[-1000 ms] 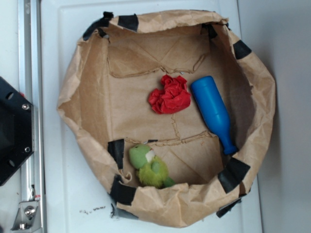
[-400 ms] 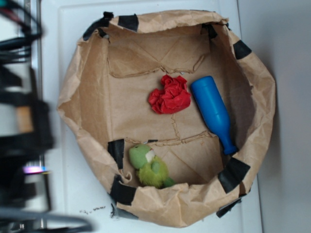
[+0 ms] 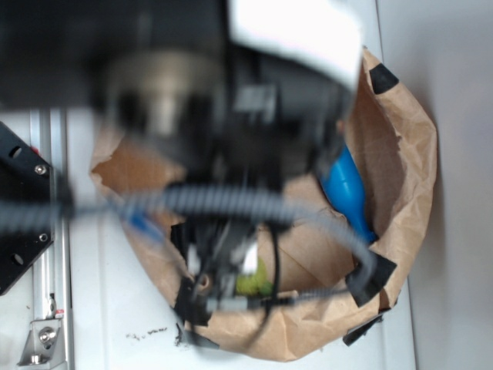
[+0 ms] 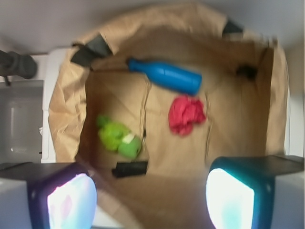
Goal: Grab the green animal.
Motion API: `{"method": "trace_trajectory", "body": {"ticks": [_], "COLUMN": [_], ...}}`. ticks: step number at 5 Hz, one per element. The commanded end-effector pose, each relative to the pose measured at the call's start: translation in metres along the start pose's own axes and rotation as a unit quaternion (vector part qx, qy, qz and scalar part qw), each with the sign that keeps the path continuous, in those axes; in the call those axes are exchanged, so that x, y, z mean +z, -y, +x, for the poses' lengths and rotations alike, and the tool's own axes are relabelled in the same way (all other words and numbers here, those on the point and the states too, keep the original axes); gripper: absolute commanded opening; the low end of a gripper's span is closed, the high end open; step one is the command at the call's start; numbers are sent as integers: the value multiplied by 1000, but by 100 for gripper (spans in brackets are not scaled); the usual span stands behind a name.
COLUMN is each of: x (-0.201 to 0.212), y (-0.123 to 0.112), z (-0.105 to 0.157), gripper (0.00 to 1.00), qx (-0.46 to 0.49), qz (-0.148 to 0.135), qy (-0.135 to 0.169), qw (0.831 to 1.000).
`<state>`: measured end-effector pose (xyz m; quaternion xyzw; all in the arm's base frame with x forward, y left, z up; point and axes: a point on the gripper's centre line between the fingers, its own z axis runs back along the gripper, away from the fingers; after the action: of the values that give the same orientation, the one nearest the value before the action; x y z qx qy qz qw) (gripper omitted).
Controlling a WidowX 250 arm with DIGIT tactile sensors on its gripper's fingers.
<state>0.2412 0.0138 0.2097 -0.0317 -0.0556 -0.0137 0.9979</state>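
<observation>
In the wrist view the green animal [image 4: 119,138] lies on the floor of the brown paper bag [image 4: 66,109], near its left wall, with a whitish patch showing. My gripper [image 4: 150,200] hangs high above the bag's near rim, open, with nothing between its pads [image 4: 71,200]. The animal is ahead of the left pad and well below it. In the exterior view my blurred arm [image 3: 216,116] covers most of the bag, and only a sliver of the green animal [image 3: 258,281] shows under it.
A blue plastic bottle [image 4: 164,76] lies along the bag's far side, also seen as the bottle [image 3: 347,193] by the right wall. A red crumpled wad [image 4: 187,114] sits mid-floor. The bag's rim [image 3: 404,146] carries black tape patches. A metal rail [image 3: 50,254] runs at the left.
My arm has swung in from the left edge and now hangs over the bag, hiding the red wad and most of the green animal. The objects themselves have not moved.
</observation>
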Motion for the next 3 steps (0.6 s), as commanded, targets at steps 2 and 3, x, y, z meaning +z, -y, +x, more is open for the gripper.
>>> {"method": "trace_trajectory", "body": {"ticks": [2, 3], "x": [-10, -31], "y": [3, -2], "z": [4, 4], "gripper": [100, 100], "qx": [-357, -408], "qz": [-25, -22], "qy": [60, 41], "qw": [932, 912]}}
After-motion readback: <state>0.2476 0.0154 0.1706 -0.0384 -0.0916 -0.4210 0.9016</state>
